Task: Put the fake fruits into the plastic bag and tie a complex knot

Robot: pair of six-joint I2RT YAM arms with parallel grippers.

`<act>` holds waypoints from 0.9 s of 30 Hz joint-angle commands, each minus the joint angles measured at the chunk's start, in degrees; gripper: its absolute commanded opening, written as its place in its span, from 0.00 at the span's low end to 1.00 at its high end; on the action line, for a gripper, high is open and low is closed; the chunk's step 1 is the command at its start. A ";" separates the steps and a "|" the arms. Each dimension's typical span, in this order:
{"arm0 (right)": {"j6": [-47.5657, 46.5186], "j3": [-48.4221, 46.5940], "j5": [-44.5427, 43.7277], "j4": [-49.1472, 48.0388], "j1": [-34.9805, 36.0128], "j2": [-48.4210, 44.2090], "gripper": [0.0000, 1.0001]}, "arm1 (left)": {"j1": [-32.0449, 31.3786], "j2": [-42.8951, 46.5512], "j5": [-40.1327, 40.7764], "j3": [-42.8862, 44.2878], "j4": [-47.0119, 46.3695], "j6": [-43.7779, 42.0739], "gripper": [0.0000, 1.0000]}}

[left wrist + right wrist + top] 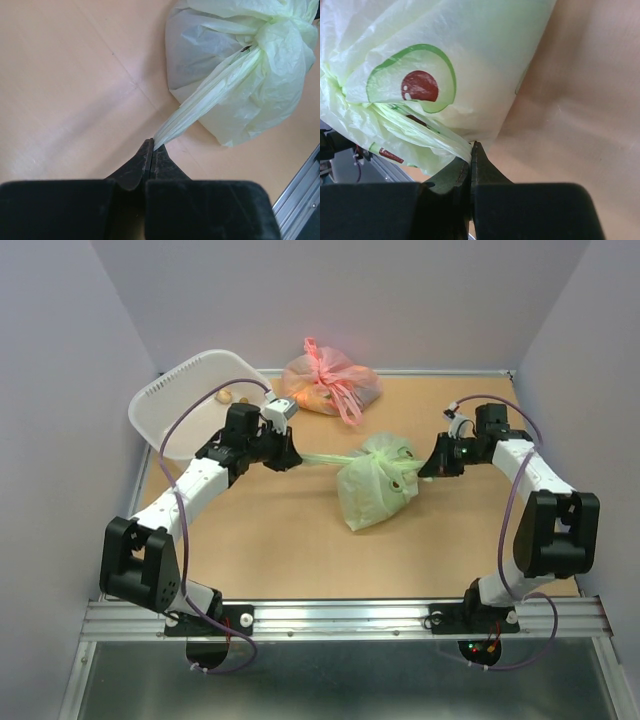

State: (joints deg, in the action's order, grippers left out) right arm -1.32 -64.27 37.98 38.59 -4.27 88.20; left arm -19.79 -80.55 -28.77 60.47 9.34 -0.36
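Observation:
The pale green plastic bag (375, 485) lies closed in the middle of the table, its handles wound into a knot (397, 458) at its top. My left gripper (292, 456) is shut on one handle strip (210, 97), which runs taut from my jaws to the knot (272, 37). My right gripper (428, 466) is shut on the other handle strip (427, 137), close against the bag (470, 55). The fake fruits are hidden inside the bag; none shows.
A white basket (175, 400) stands tilted at the back left with two small brown things (233, 397) in it. A pink tied bag (328, 383) lies at the back centre. A metal rail (340, 618) runs along the near edge.

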 commanded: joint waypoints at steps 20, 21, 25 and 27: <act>-9.05 -8.42 -17.15 -1.85 -9.44 3.20 0.01 | 23.82 3.04 18.40 6.77 4.28 -9.22 0.00; -9.05 -8.50 -17.15 -1.94 -9.44 3.81 0.01 | 24.44 3.21 18.23 6.94 4.19 -9.31 0.00; -8.44 -8.15 -15.76 -5.00 -9.18 6.36 0.01 | 26.73 2.86 17.53 7.30 3.49 -9.31 0.00; -6.68 -8.33 -14.34 -6.24 -7.08 7.24 0.00 | 26.73 2.77 17.00 7.12 3.14 -9.22 0.00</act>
State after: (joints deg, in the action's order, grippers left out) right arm -5.52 -70.43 47.94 36.69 -4.01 93.45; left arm -7.29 -82.17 -38.76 64.38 12.10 -3.07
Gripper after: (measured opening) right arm 0.021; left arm 0.029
